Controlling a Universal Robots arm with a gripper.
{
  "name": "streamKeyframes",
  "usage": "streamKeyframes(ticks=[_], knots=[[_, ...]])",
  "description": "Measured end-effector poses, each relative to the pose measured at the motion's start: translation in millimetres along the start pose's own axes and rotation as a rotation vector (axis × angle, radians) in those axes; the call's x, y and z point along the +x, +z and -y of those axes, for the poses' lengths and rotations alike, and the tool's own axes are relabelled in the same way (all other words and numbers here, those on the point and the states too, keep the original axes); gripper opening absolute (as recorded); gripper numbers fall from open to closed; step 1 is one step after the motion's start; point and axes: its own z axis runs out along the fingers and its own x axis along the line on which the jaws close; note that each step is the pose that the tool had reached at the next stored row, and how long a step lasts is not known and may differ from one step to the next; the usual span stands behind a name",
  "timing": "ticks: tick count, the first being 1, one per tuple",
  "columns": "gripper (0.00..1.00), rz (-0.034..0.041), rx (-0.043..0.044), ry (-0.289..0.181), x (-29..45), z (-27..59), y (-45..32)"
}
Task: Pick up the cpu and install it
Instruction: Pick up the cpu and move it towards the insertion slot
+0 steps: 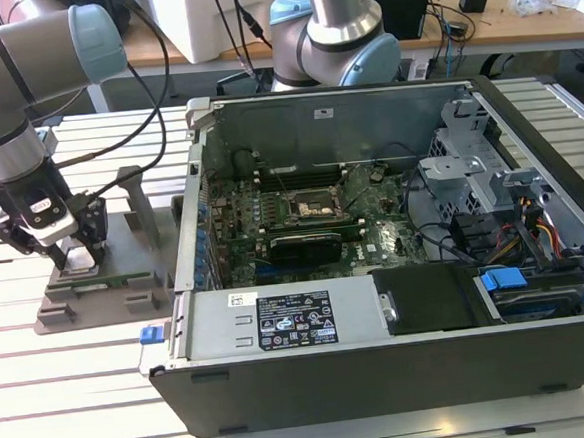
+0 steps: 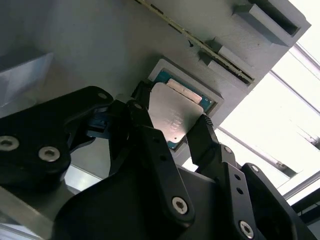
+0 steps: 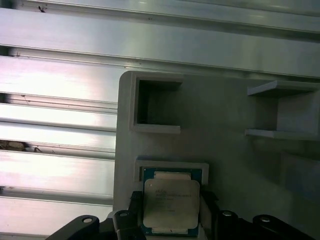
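Two fingers (image 2: 202,132) of my gripper (image 2: 172,116) closed narrow on cpu (image 2: 175,107), pads against its opposite edges. Cpu at pocket of grey holder (image 1: 127,296) on desk (image 1: 74,395), left of exterior view's frame; seated or just raised, cannot tell. My judgement: keep chip level, squeeze lightly, stay clear of pocket rim.

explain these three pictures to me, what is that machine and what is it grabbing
The machine is a robot arm with a two-fingered gripper. The exterior view comes from a camera standing off the arm. Both wrist views come from cameras riding near the gripper. On the slatted metal table stand a grey holder and an open computer case. The gripper is closed on a small silvery chip that sits in the holder's square pocket.
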Motion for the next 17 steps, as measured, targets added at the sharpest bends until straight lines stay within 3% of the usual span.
streamKeyframes(ticks=[17], knots=[[0.55,-0.0008,0.0004,0.000,-0.5,0.1,-22.7]])
